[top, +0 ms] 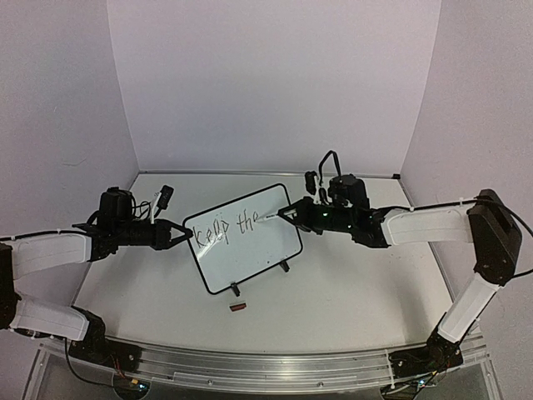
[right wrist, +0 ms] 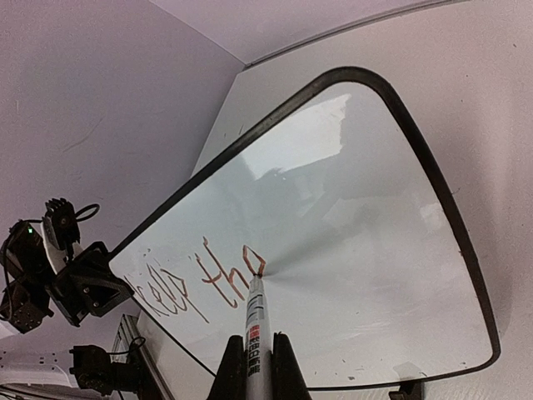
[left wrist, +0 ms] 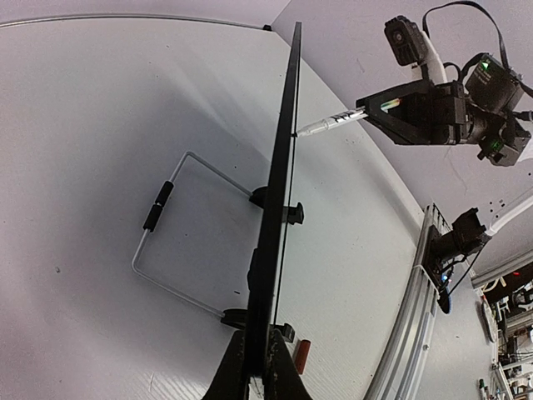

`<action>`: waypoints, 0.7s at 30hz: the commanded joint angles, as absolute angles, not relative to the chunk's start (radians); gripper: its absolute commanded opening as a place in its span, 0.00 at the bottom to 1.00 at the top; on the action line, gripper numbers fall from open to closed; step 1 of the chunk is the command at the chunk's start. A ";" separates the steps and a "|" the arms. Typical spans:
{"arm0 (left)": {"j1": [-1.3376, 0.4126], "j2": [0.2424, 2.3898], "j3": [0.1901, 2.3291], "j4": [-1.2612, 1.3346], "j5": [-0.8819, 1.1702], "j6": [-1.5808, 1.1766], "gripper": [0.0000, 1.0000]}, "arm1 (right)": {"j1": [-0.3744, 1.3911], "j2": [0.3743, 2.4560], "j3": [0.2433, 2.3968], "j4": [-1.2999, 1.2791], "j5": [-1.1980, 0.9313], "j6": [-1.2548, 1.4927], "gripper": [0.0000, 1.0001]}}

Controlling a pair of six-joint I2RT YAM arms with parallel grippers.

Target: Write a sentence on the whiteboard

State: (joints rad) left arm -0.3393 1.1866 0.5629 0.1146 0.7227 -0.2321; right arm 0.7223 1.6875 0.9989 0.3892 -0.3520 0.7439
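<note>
The whiteboard point(top: 254, 254) stands mid-bench point(top: 350, 292), facing the near edge, its long axis slanting from the left edge toward the far right corner. The sentence point(top: 226, 227) so far reads "keep the", so writing looks midway. The right jaws are clamped on the marker point(top: 277, 215), its tip on the board; the left jaws pinch the board's left rim. The next word probably needs a lifted tip and a steady brace.

The whiteboard point(top: 243, 239) stood on the surface point(top: 350, 292) between both arms.
The left fingers point(top: 176, 234) clamped its left edge; the marker point(top: 273, 217), held in the right fingers point(top: 293, 211), touched its face just right of the sentence point(top: 226, 227); a wire stand point(left wrist: 157, 205) lay behind it, a small cylinder point(top: 238, 307) before it.
</note>
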 commanded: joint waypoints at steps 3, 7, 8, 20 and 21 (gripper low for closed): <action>-0.332 1.183 0.594 0.098 0.650 -0.181 0.00 | 0.720 1.698 0.967 0.409 -0.348 0.761 0.00; -0.332 1.179 0.594 0.097 0.649 -0.181 0.00 | 0.720 1.694 0.959 0.410 -0.342 0.763 0.00; -0.332 1.179 0.594 0.096 0.648 -0.181 0.00 | 0.720 1.692 0.958 0.410 -0.340 0.762 0.00; -0.332 1.169 0.595 0.092 0.647 -0.184 0.00 | 0.720 1.657 0.970 0.403 -0.304 0.741 0.00; -0.332 1.169 0.595 0.091 0.648 -0.184 0.00 | 0.719 1.654 0.972 0.401 -0.302 0.739 0.00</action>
